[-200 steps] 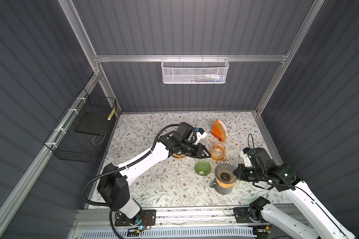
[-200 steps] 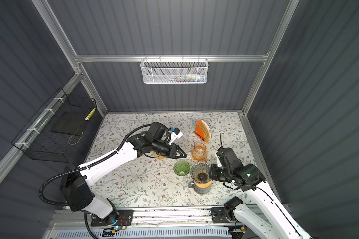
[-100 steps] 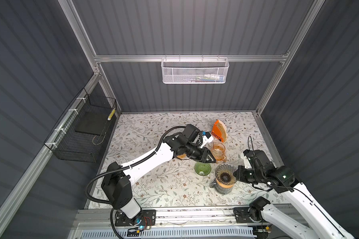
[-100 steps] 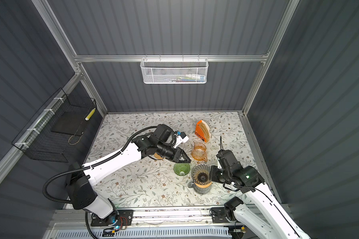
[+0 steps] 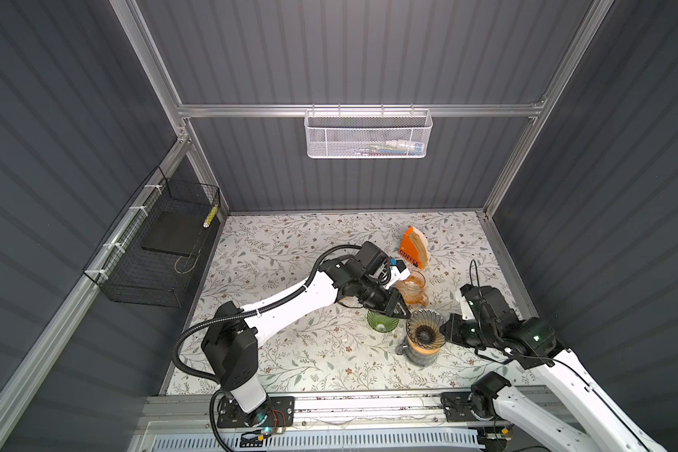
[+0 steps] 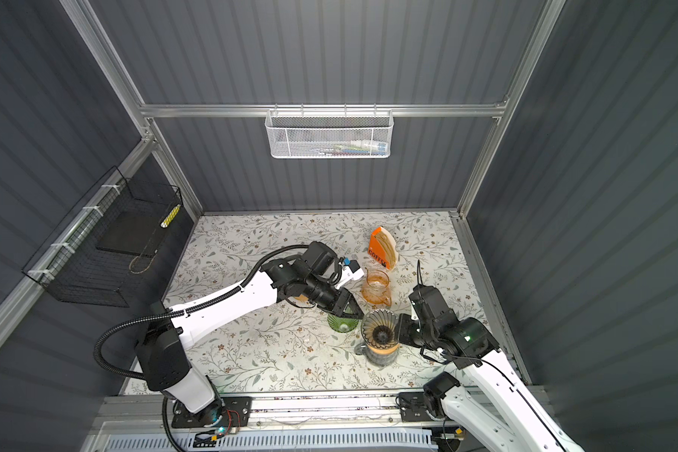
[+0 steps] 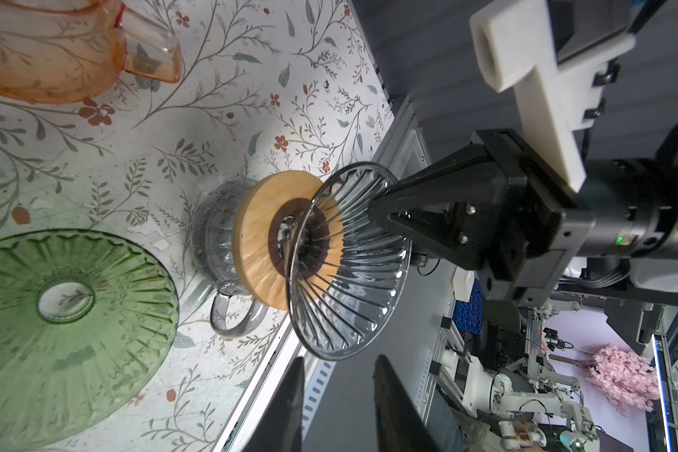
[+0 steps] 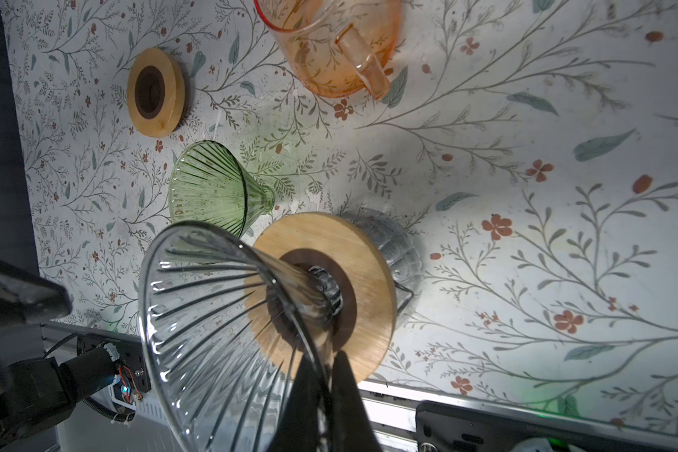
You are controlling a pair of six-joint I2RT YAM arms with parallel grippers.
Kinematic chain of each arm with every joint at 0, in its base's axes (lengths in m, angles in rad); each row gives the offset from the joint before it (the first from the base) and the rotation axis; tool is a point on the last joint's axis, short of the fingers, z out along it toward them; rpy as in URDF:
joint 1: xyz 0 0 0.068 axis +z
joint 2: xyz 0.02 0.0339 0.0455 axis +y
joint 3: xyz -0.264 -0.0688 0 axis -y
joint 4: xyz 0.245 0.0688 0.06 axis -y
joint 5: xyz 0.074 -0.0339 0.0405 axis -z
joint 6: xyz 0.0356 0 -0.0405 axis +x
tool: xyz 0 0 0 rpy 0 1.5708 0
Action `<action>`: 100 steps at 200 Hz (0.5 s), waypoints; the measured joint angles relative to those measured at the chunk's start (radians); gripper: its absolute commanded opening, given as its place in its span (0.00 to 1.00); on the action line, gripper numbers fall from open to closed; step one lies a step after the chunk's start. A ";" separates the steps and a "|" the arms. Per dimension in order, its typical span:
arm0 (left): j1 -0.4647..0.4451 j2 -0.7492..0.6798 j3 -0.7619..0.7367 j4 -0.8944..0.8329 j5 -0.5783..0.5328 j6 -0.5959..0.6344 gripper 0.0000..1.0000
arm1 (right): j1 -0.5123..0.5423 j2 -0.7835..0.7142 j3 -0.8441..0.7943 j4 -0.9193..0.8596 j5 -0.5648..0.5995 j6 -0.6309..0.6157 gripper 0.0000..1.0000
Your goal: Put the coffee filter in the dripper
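Beige coffee filters [image 5: 421, 242] stand in an orange holder marked COFFEE at the back right of the table. A clear ribbed glass dripper [image 5: 423, 332] [image 7: 349, 266] sits on a wooden collar over a glass carafe. My right gripper [image 8: 325, 354] [image 5: 443, 333] is shut on its rim. My left gripper [image 7: 339, 358] [image 5: 406, 313] hovers just outside the opposite rim, open, with nothing between its fingers. A green glass dripper [image 5: 382, 323] [image 8: 212, 188] lies on the table right beside the clear one.
An orange glass pitcher [image 5: 412, 287] [image 8: 329, 39] stands behind the drippers, close under my left wrist. A loose wooden ring [image 8: 155, 92] lies on the flowered table [image 5: 290, 254]. A white mesh basket [image 5: 366, 135] hangs on the back wall, a black wire basket [image 5: 161, 250] on the left wall.
My left arm has moved back and slightly right, from beside the pitcher to the clear dripper's rim, and its jaws have narrowed a little. The right arm has stayed put.
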 measured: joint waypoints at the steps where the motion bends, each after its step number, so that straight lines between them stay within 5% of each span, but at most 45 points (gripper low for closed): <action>1: 0.000 0.000 0.000 0.000 0.000 0.000 0.29 | 0.000 0.000 -0.001 0.001 0.000 0.000 0.00; 100: -0.027 0.066 0.052 -0.060 -0.087 0.035 0.18 | 0.000 -0.009 -0.016 0.024 0.002 0.018 0.00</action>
